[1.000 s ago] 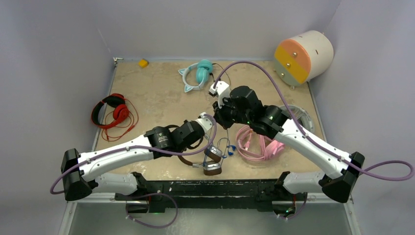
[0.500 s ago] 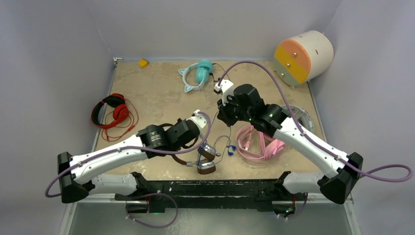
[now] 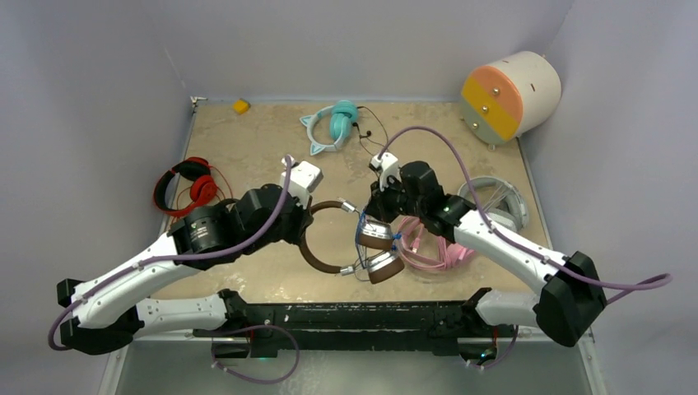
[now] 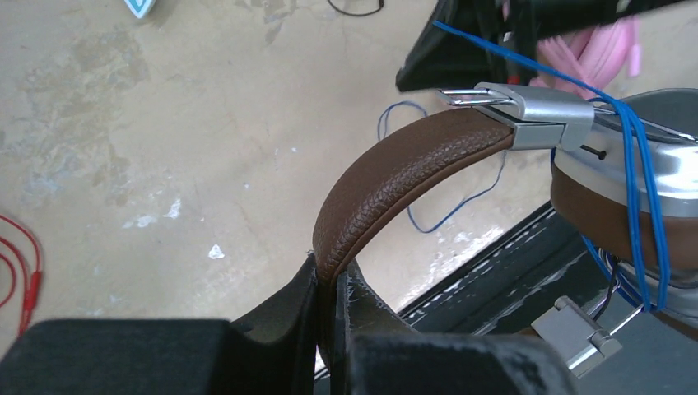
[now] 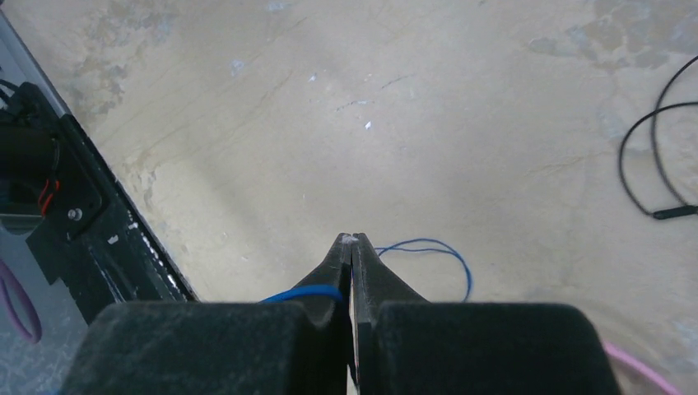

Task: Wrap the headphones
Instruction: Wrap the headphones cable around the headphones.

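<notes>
The brown headphones point(image 3: 329, 262) with silver cups point(image 3: 380, 265) hang above the table's front middle. My left gripper point(image 3: 298, 233) is shut on their brown headband point(image 4: 387, 177). The blue cord point(image 4: 640, 177) is wound over the cups. My right gripper point(image 3: 377, 207) is shut on the blue cord point(image 5: 304, 291), with a loose blue loop point(image 5: 436, 251) lying on the table beyond its tips. The pink headphones point(image 3: 440, 245) lie under my right arm. A grey-white pair lies at the right.
Red headphones point(image 3: 188, 188) lie at the left, teal cat-ear headphones point(image 3: 331, 125) at the back with a black cable point(image 5: 658, 164). A round orange and grey drum point(image 3: 509, 95) stands back right, grey-white headphones at right, a yellow piece point(image 3: 240, 105) back left.
My left arm has lifted the brown headband, turning the headphones so the cups sit to the right. My right gripper has come down toward the cups with the cord.
</notes>
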Robot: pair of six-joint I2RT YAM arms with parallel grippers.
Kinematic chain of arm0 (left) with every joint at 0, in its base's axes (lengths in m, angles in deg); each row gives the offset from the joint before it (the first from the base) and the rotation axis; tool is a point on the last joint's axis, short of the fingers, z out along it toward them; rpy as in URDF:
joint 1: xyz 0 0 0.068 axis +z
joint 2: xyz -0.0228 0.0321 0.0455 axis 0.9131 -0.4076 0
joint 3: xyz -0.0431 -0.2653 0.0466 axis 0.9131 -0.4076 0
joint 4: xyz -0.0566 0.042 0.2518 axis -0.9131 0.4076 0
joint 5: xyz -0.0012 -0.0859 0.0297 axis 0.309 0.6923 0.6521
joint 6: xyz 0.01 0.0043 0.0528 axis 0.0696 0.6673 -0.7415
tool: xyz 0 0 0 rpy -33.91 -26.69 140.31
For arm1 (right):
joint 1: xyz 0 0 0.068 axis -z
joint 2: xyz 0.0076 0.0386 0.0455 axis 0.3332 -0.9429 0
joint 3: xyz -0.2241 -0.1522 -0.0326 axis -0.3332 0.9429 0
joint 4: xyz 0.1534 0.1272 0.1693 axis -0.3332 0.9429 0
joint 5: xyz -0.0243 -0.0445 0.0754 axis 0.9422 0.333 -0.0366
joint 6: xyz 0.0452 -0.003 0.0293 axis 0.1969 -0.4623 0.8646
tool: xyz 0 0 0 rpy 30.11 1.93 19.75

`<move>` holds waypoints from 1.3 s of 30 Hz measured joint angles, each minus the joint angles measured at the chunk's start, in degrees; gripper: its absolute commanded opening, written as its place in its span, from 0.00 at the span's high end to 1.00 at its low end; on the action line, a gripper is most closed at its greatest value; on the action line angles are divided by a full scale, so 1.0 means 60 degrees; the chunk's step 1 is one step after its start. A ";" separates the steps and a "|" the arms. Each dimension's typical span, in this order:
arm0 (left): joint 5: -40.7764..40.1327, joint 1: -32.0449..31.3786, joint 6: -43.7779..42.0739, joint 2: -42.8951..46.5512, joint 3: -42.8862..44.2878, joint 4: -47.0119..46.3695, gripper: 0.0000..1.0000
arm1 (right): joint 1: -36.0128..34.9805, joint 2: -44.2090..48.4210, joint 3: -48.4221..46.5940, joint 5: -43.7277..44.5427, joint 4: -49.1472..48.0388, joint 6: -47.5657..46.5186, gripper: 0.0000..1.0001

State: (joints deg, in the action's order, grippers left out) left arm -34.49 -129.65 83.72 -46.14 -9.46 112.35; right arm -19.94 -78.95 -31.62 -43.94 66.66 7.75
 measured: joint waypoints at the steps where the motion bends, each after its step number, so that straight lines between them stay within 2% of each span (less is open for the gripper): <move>1: 0.0033 0.0069 0.0255 0.0000 0.0117 0.0029 1.00 | 0.0000 0.0073 0.0350 -0.0120 -0.0382 0.0087 1.00; 4: 0.0375 0.0725 0.0922 -0.0004 0.0419 0.0073 1.00 | 0.0011 0.0393 0.1672 -0.0608 -0.1938 0.0495 0.96; 7: 0.1126 0.2222 0.1246 -0.0055 0.0688 0.0044 1.00 | 0.0015 0.0335 0.2707 -0.1129 -0.3734 0.0984 0.92; 10: 0.1865 0.3625 0.1497 -0.0361 0.0994 -0.0142 1.00 | 0.0007 -0.0331 0.3220 -0.1687 -0.5439 0.1457 0.92; 12: 0.2324 0.4160 0.1647 -0.0732 0.1297 -0.0266 1.00 | -0.0029 -0.0933 0.3257 -0.1927 -0.6207 0.1657 0.91; 18: 0.3180 0.4907 0.1880 -0.1402 0.2106 -0.0521 1.00 | -0.0474 -0.2623 0.3705 -0.2167 -0.8371 0.2073 0.93; 23: 0.3264 0.5260 0.1891 -0.1665 0.3038 -0.0612 1.00 | -0.0976 -0.3020 0.4036 -0.2120 -0.9213 0.2229 0.94; 27: 0.3920 0.6164 0.1887 -0.1803 0.3118 -0.0801 1.00 | -0.1679 -0.2401 0.4594 -0.2000 -0.9650 0.2215 0.94; 32: 0.4703 0.7643 0.1887 -0.2426 0.2947 -0.1188 1.00 | -0.2262 -0.0612 0.5238 -0.1938 -0.9730 0.2186 0.95; 35: 0.4761 0.8247 0.1872 -0.2699 0.2721 -0.1275 1.00 | -0.2382 0.0492 0.5297 -0.2124 -0.9442 0.2178 1.00; 39: 0.4197 0.8499 0.1676 -0.2769 0.2229 -0.1494 1.00 | -0.2448 0.2014 0.5118 -0.2452 -0.8422 0.2189 1.00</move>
State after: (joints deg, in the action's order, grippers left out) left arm -9.31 -78.65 93.77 -62.76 3.92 103.39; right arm -34.62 -66.86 -0.91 -58.65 16.13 20.88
